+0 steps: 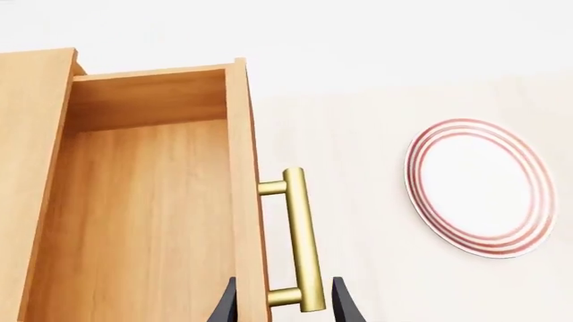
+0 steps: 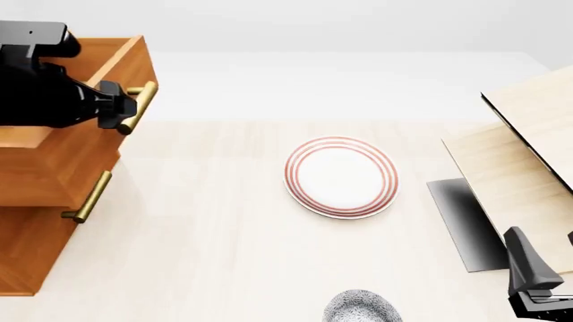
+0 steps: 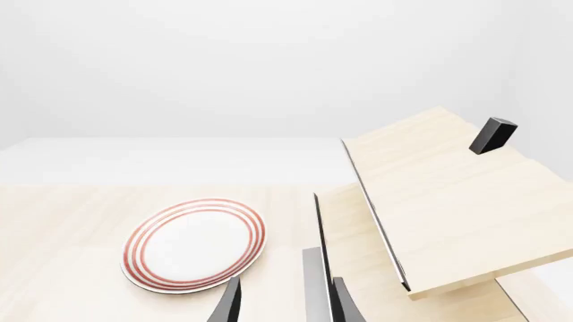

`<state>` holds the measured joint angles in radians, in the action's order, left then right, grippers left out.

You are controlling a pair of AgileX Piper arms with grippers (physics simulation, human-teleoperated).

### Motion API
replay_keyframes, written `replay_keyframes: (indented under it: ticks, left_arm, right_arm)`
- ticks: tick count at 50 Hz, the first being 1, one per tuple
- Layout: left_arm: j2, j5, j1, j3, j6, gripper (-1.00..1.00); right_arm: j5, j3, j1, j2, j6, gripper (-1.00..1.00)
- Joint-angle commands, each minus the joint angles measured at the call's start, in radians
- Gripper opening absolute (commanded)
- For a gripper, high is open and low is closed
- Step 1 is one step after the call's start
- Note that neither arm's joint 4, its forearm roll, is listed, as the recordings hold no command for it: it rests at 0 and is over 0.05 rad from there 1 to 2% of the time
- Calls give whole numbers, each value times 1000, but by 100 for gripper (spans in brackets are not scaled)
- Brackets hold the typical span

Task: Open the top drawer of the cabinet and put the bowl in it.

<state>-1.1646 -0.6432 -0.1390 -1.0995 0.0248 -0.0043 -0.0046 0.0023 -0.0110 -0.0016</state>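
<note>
The cabinet stands at the table's left. Its top drawer is pulled out, and the left wrist view shows the bare wooden inside. My left gripper is at the drawer's brass handle; it is open, with its fingers astride the handle's end and the drawer front. The speckled bowl sits at the near table edge, partly cut off. My right gripper hovers open and holds nothing at the near right, well right of the bowl.
A white plate with red rings lies mid-table between cabinet and boards. Pale wood boards, one tilted, stand at the right with a dark patch beside them. A lower drawer handle juts out below the top drawer.
</note>
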Motion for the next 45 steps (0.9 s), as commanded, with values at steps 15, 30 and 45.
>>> replay_keyframes:
  ticks: [15,30,45]
  left_arm:
    - [-10,-1,-76,-9,23,100]
    - [-21,7,-110,-4,13,100]
    - [-33,12,-162,-11,35,100]
  right_arm:
    - [1,1,-1,1,1,100]
    - [1,1,0,1,0,100]
    - [1,1,-1,1,1,100]
